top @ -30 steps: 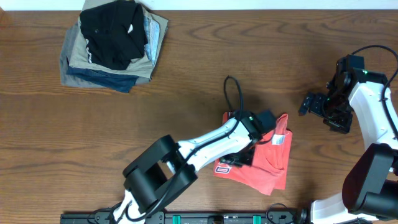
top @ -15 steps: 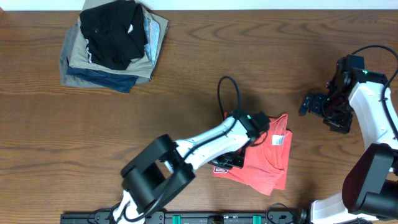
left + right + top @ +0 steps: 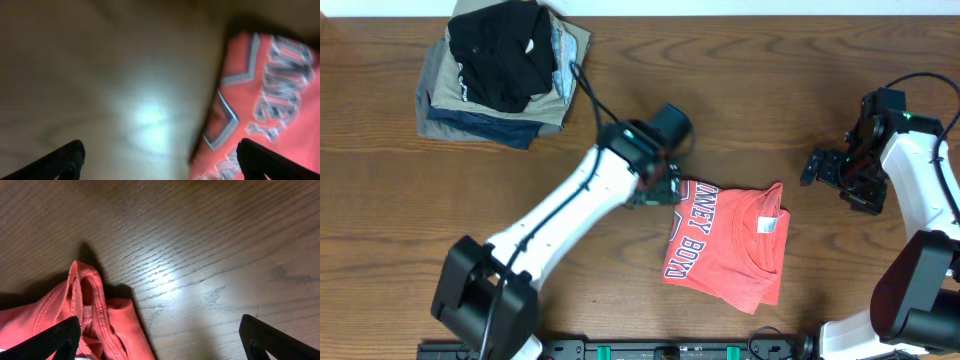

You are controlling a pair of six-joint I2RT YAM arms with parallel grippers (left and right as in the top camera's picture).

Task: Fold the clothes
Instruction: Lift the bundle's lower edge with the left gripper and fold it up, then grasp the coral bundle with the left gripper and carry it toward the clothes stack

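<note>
The clothes, a coral-red T-shirt (image 3: 725,245), lie folded in a rough rectangle at the table's centre right, white block lettering facing up along the left half. My left gripper (image 3: 658,190) hovers open just beyond the shirt's upper left corner, holding nothing. The left wrist view is blurred: the lettered shirt (image 3: 265,90) fills its right side, bare wood lies between the open left gripper's (image 3: 160,167) fingers. My right gripper (image 3: 817,167) stands open to the right of the shirt, apart from it. In the right wrist view a hemmed edge of the shirt (image 3: 87,312) shows low left by the open right gripper (image 3: 160,347).
A stack of folded khaki, grey and blue garments (image 3: 445,95) with a black garment (image 3: 505,50) on top sits at the back left. A black cable (image 3: 585,85) loops from the left arm near that stack. Wooden table (image 3: 770,80) all round.
My left gripper has let go of the shirt, opened, and swung up and left off it. The shirt now lies flat with its lettering uncovered. The right arm has not moved.
</note>
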